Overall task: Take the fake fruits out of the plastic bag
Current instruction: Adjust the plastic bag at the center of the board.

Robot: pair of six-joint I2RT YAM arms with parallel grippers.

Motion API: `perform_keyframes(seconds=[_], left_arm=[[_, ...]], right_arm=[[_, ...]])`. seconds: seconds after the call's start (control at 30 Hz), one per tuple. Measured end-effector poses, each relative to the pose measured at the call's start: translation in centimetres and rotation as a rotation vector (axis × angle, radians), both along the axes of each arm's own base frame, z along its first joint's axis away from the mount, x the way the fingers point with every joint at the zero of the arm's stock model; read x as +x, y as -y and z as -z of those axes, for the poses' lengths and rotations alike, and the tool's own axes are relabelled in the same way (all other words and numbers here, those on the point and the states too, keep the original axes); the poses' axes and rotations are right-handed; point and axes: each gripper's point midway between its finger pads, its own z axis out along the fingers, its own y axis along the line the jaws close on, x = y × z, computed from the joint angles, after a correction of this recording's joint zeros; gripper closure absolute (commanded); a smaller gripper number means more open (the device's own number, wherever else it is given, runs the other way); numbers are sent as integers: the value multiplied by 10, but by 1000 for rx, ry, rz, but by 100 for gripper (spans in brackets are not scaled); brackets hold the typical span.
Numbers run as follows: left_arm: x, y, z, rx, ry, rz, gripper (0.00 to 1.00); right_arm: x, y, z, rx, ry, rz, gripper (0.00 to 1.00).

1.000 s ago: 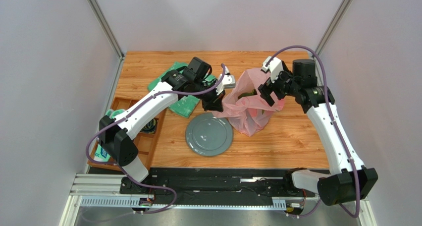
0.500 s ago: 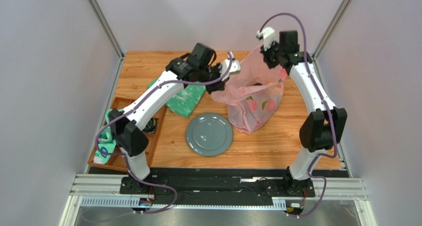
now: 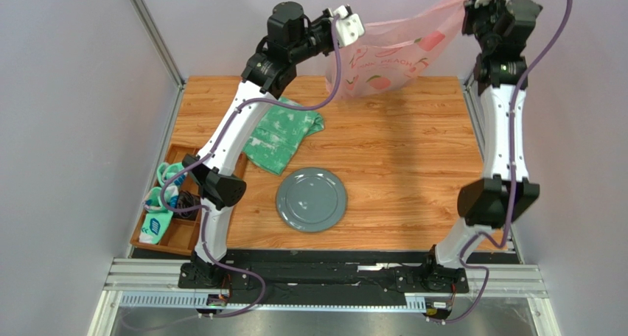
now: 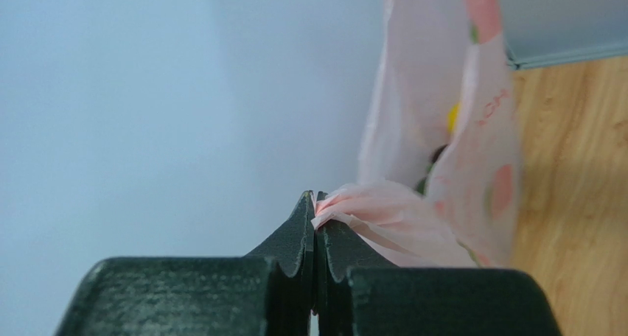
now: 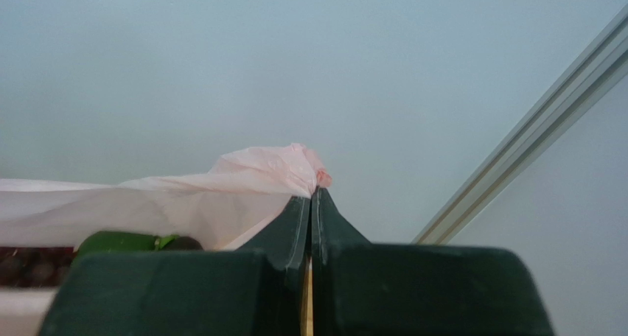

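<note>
While aloft — one plastic bag [image 3: 398, 56] in left claw [image 4: 315, 205], right claw [image 5: 310, 198].

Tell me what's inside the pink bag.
In the pink bag, a green fruit and dark grapes show; a yellow fruit shows through. The film covers the rest.

Two slim robot arms. The left arm [image 3: 230, 133] and right arm [image 3: 508, 122] have glossy white shells joined by chunky black joint housings. A purple cable [image 3: 337, 65] runs along each. A small white block [image 3: 348, 25] sits at each wrist. The left gripper [image 4: 315, 203] and right gripper [image 5: 315, 196] have matte dark, grainy fingers tapering to thin points.
</note>
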Motion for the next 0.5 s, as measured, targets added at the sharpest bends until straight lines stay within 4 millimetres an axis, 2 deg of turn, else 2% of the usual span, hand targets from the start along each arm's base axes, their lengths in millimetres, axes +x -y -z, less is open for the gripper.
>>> perform_keyframes(seconds=[0.07, 0.1, 0.13, 0.23, 0.27, 0.37, 0.4, 0.47, 0.5], left_arm=[[-15, 10, 17, 43, -29, 45, 100], [-26, 12, 30, 72, -60, 69, 100], [-41, 13, 52, 114, -107, 100, 100], [-99, 5, 112, 229, -243, 188, 100], [-117, 3, 128, 258, -278, 214, 100], [-187, -9, 199, 383, -407, 322, 100], [-206, -13, 223, 425, -445, 351, 100], [-237, -22, 268, 508, -543, 393, 100], [-245, -25, 284, 537, -582, 396, 97]], right_arm=[[-34, -1, 24, 5, -51, -5, 100], [-50, -2, 40, 8, -90, -7, 100], [-71, -3, 61, 5, -121, -9, 100], [-143, -5, 145, -22, -262, 3, 100], [-162, -4, 168, -30, -296, 12, 100], [-223, 5, 251, -63, -428, 61, 100], [-239, 11, 278, -69, -478, 84, 95], [-266, 20, 319, -58, -588, 123, 51], [-272, 21, 328, -41, -625, 130, 27]])
